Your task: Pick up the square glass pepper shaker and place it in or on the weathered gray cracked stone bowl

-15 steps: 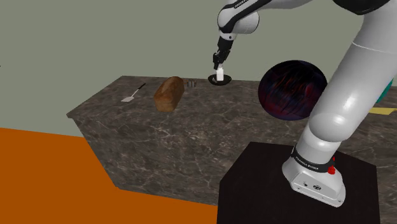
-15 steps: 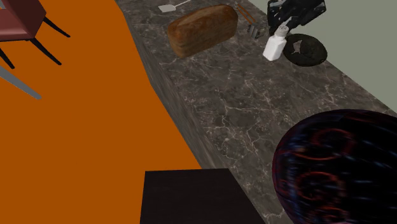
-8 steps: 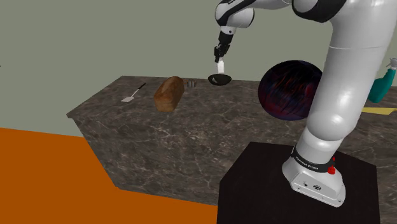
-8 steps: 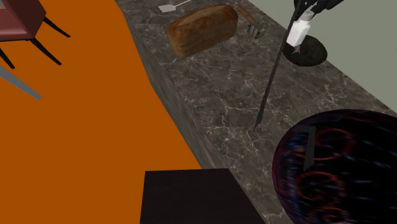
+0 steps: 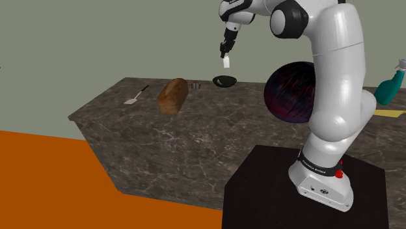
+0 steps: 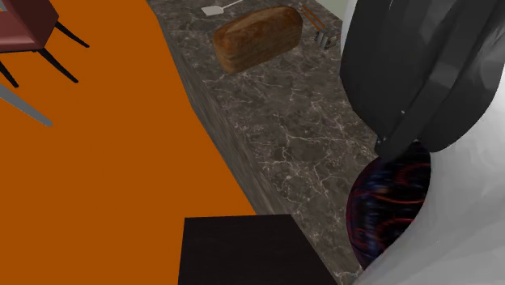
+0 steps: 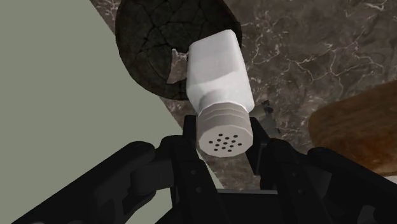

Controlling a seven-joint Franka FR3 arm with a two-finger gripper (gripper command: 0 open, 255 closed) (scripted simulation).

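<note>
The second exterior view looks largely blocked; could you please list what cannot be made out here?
Second exterior view: the robot arm covers part of the marble counter and much of the dark red-streaked sphere.
Shoulder view: the teal spray bottle is cut by the edge; the small grey item beside the brown loaf is too small.
Wrist view: the white square shaker in the claw hides part of the cracked dark stone bowl.
</note>
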